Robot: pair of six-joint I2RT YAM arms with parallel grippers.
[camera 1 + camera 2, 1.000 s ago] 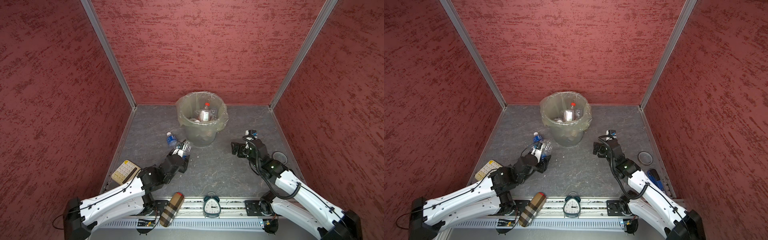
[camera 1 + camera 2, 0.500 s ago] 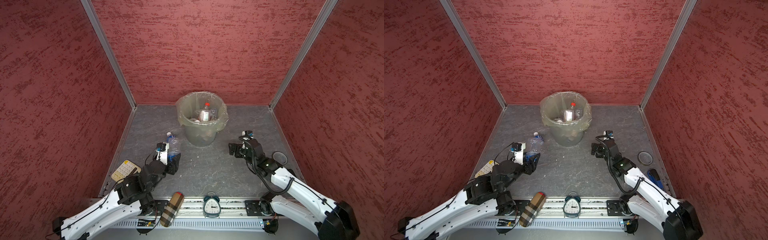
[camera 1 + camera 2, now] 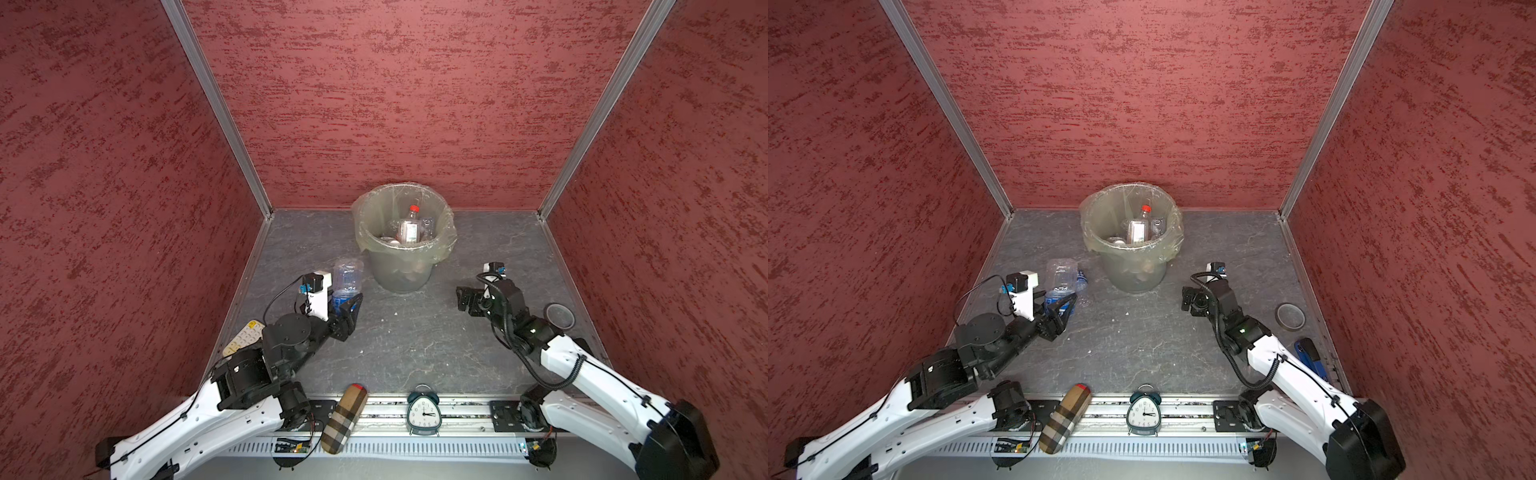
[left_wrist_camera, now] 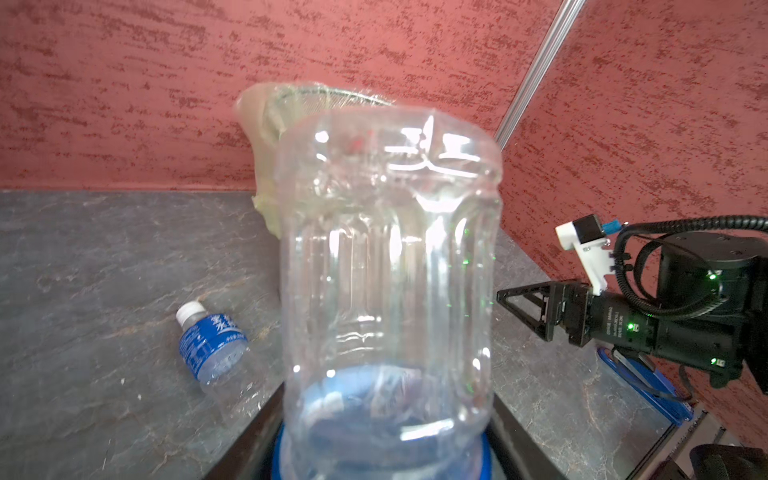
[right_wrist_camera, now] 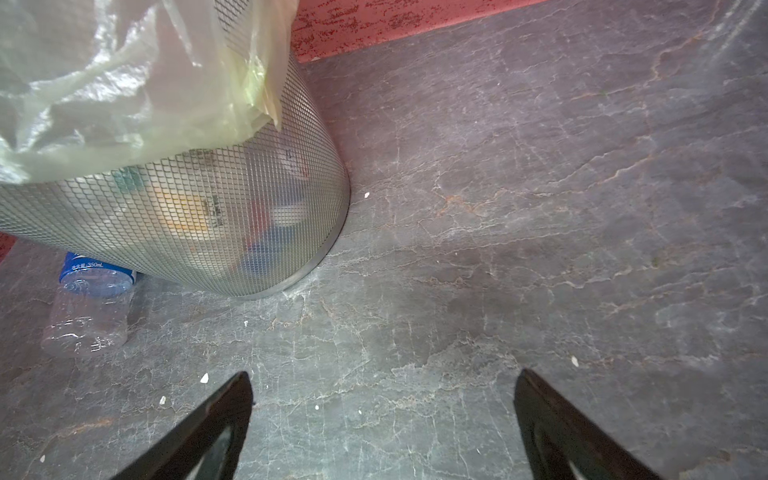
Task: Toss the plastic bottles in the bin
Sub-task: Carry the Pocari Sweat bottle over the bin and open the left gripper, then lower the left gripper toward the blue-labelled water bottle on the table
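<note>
The left gripper (image 3: 345, 300) has its jaws narrowed onto the labelled end of a clear plastic bottle with a blue label (image 3: 348, 275). The bottle is held clear of the floor, its dented base pointing up and toward the bin, and it fills the middle of the left wrist view (image 4: 386, 270). A second ago this gripper reached low at the foot of the bin, where two bottles lay together. Since then the arm has drawn back and lifted one bottle, and its elbow sits higher. Over the last half second it has kept lifting the bottle.

The round grey mesh bin lined with a yellowish plastic bag (image 3: 399, 272) stands at the back middle of the grey stone-patterned floor (image 3: 415, 340), near the lifted bottle. It has not moved, and a red-capped bottle (image 3: 409, 226) stands among others inside. A small blue-labelled bottle with a white cap (image 3: 1080, 279) still lies on the floor between the held bottle and the bin.

The right gripper (image 3: 466, 297) hovers low on the bin's other side, jaws spread wide with nothing between them. It has edged slightly toward the middle since a second ago.
</note>
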